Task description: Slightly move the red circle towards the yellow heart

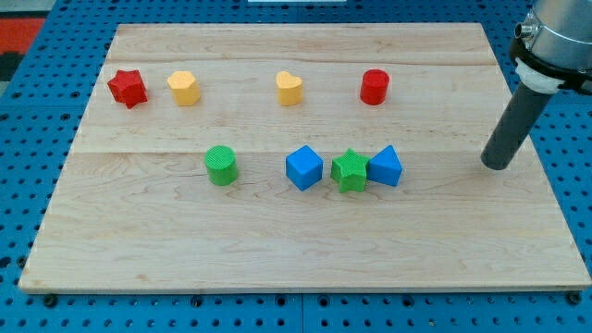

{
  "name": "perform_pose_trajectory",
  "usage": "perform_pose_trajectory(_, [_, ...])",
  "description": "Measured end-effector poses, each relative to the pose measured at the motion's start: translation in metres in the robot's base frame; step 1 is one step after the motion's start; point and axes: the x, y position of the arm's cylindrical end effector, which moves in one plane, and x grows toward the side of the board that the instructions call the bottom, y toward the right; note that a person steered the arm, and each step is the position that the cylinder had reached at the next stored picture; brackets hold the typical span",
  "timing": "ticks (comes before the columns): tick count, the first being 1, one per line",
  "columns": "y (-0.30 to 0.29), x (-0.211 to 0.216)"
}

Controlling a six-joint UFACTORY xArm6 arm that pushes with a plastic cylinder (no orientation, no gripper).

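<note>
The red circle [375, 87] stands near the top of the wooden board, right of centre. The yellow heart [289, 89] lies to its left in the same row, apart from it. My tip [497, 166] rests on the board near the right edge, well to the right of and below the red circle, touching no block.
A red star [128, 88] and a yellow pentagon-like block [184, 88] lie at the top left. In a lower row lie a green circle [221, 166], a blue cube [303, 167], a green star [350, 170] and a blue triangular block [386, 166]. The board's right edge [546, 166] is close to my tip.
</note>
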Motion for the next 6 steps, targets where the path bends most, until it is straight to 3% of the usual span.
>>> perform_pose_trajectory(2, [0.000, 0.032])
perform_pose_trajectory(4, [-0.039, 0.037])
perform_pose_trajectory(6, [-0.038, -0.069])
